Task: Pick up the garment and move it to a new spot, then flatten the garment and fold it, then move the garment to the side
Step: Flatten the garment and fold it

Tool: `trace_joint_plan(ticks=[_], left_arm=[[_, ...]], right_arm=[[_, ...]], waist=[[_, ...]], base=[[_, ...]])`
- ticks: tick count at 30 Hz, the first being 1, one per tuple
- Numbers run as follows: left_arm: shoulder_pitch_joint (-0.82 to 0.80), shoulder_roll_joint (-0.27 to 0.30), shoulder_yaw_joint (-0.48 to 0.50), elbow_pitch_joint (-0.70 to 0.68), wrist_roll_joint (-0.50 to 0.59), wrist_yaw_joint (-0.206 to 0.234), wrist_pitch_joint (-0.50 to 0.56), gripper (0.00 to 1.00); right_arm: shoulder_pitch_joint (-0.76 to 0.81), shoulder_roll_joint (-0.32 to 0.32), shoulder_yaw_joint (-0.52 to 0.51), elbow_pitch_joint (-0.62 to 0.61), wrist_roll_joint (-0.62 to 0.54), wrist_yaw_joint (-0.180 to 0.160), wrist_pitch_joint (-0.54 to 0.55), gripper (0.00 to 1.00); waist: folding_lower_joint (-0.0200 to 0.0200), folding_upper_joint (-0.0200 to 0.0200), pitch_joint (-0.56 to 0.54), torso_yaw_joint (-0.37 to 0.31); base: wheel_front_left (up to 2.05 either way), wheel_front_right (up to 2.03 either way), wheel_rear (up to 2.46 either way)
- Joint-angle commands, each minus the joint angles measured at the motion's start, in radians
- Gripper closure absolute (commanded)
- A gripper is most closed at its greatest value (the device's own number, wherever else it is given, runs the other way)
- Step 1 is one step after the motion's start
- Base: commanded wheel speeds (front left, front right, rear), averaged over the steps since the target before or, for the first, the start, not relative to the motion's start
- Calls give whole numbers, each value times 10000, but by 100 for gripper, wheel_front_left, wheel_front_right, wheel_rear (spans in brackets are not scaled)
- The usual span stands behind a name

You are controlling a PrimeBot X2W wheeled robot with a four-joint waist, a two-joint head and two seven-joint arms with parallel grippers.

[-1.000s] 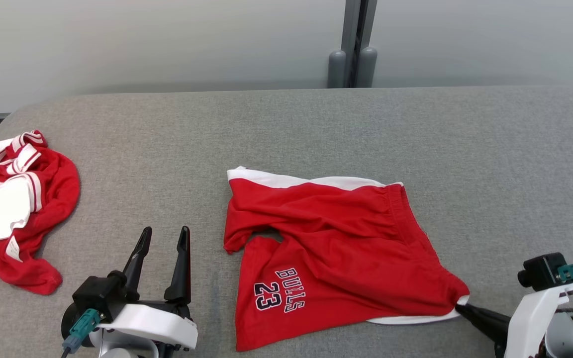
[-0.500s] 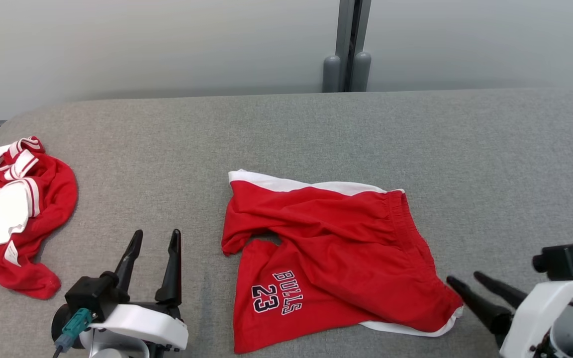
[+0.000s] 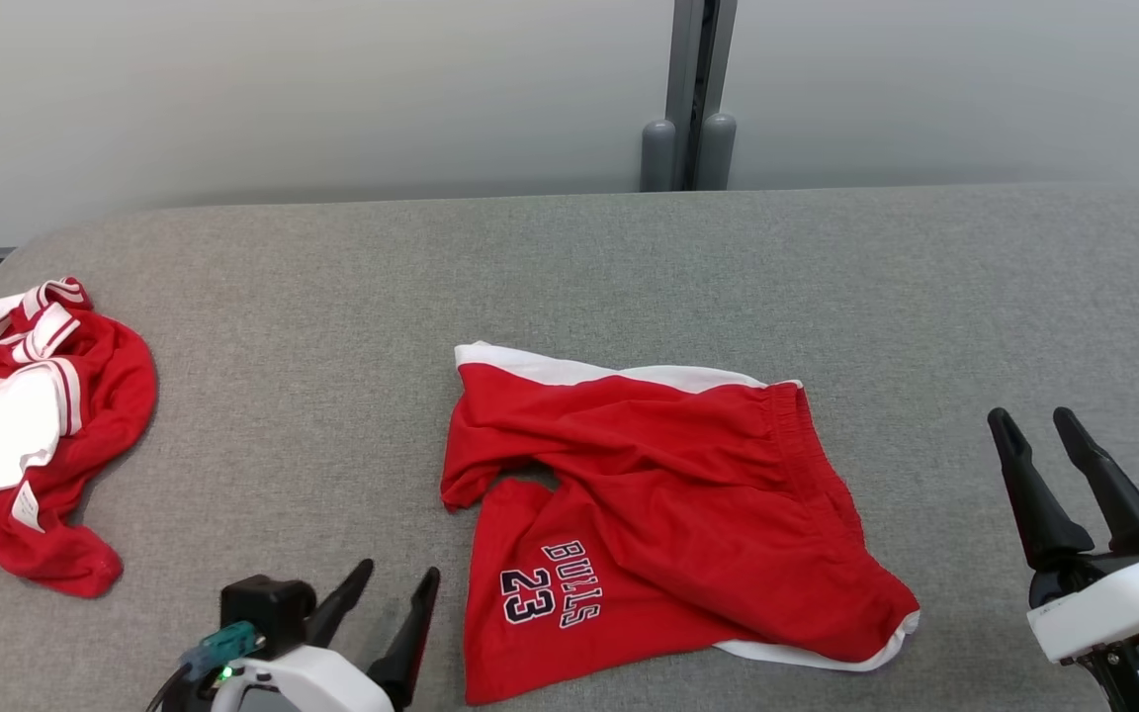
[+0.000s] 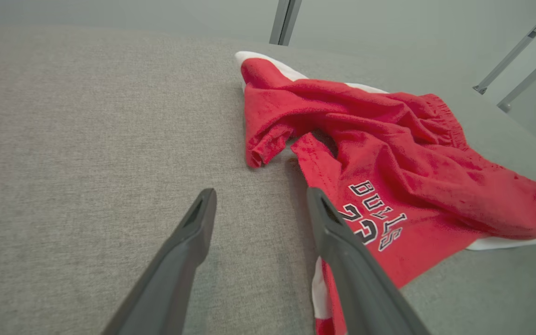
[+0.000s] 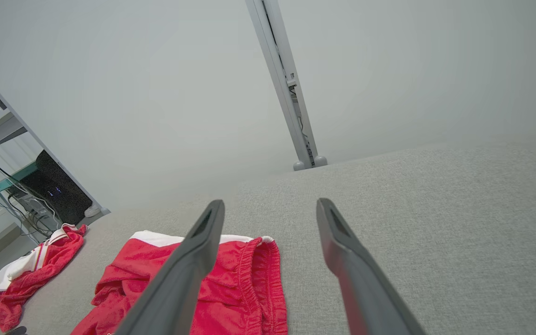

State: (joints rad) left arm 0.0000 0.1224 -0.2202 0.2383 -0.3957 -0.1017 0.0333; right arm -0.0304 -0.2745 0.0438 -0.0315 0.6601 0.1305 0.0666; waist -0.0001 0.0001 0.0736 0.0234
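The garment (image 3: 668,504) is a pair of red shorts with white trim and "BULLS 23" print, lying rumpled on the middle of the grey table (image 3: 569,277). It also appears in the left wrist view (image 4: 389,153) and the right wrist view (image 5: 221,288). My left gripper (image 3: 396,578) stands open at the bottom edge, just left of the shorts' printed leg, holding nothing. To the right of the shorts, my right gripper (image 3: 1032,420) is raised, open and empty, clear of the waistband corner.
A second red and white garment (image 3: 26,425) lies bunched at the table's left edge. A grey post (image 3: 688,99) stands behind the far edge against the pale wall. Shelving with cables (image 5: 3,158) stands off to the left.
My right gripper has let go of the shorts' near right corner, opened, and lifted away to the right. The left gripper shifted right toward the shorts' printed leg. The camera tilted slightly.
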Motion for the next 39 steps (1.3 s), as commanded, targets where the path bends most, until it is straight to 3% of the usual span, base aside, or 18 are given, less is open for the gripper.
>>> trace_joint_plan(ticks=[1,11,12,15,16,18,26,39], left_arm=[[112,128,-181,-296,-256,-105,558,0],[637,725,-1213,-1467,-1386,-264,3295,0],[665,770,-1280,-1497,-1420,-269,3440,10],[692,826,-1407,-1561,-1610,-279,3704,61],[681,870,-1414,-1590,-1647,-281,3750,95],[664,900,-1426,-1613,-1689,-283,3762,100],[319,1108,-1234,-1771,-1792,-287,3537,100],[-412,1553,-65,-2016,-2410,-26,3248,100]], right_arm=[[-21,148,-118,33,-245,5,-415,0],[-363,750,-175,650,-832,5,-1645,0],[-388,767,-152,709,-835,5,-1690,0],[-483,784,-73,900,-844,3,-1813,0],[-494,797,-50,951,-836,5,-1848,0],[-514,798,-57,1008,-847,3,-1869,0],[-747,836,3,1291,-884,5,-2098,0],[-922,839,203,1620,-846,3,-2041,0]], waist=[[1,-1,40,22],[1,-1,310,-116],[1,-1,333,-147],[1,-1,419,-234],[1,-1,453,-262],[1,-1,481,-283],[1,-1,670,-389],[1,-1,688,-592]], base=[[0,0,0],[0,0,0],[0,0,0],[0,0,0],[0,0,0],[0,0,0],[0,0,0],[0,0,0]])
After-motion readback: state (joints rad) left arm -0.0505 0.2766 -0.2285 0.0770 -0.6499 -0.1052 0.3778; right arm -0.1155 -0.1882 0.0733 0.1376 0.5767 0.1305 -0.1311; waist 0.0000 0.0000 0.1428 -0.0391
